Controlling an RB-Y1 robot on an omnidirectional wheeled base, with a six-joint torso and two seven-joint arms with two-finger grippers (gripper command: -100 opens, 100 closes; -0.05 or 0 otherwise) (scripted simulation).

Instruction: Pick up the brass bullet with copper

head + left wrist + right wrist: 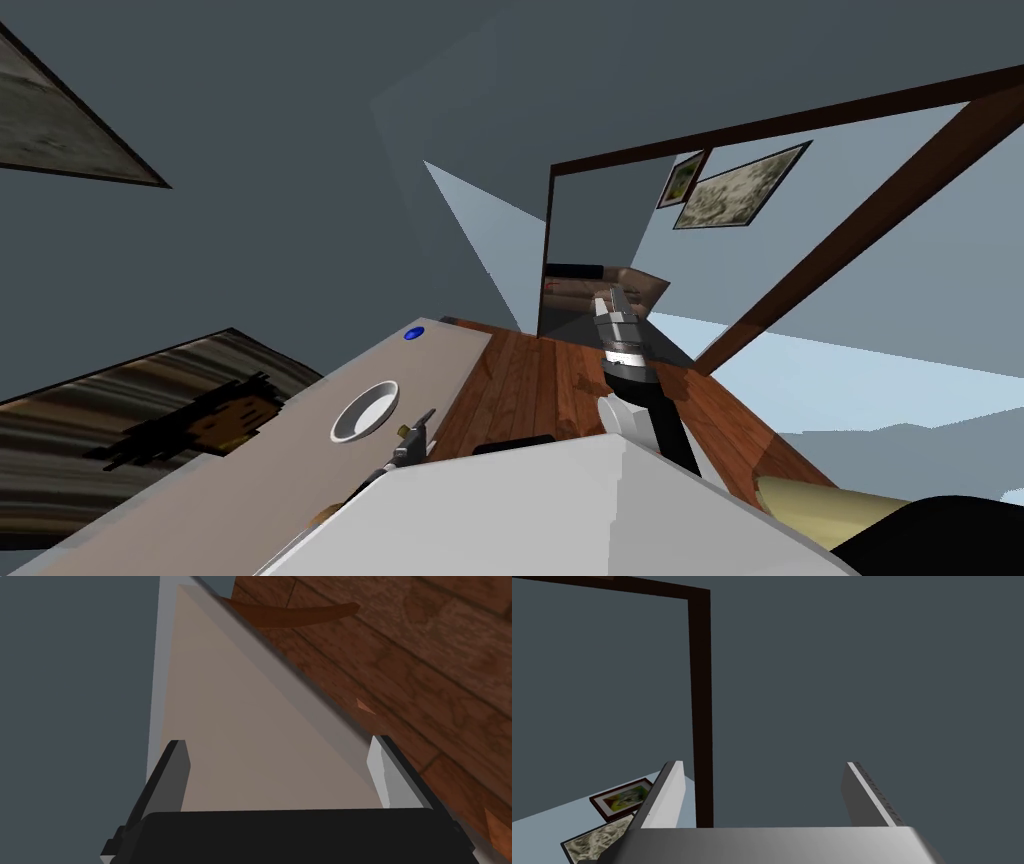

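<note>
A small brass-coloured thing (406, 431), likely the bullet, lies on the tan tabletop (250, 470) near its floor-side edge. My left gripper (425, 418) is right beside it, low over the table. In the left wrist view the left gripper (279, 741) stands open over the bare tan tabletop (250, 741), with nothing between its fingers; the brass thing is hidden there. My right gripper (615, 297) is raised over the wooden floor, off the table. In its own wrist view the right gripper (763, 764) is open and empty.
A white bowl (365, 410) sits on the table just beyond the left gripper, and a small blue object (413, 333) lies at the far end. Wooden floor (560, 380) runs beside the table to a dark-framed doorway (590, 250). A curved brown piece (295, 616) lies on the floor.
</note>
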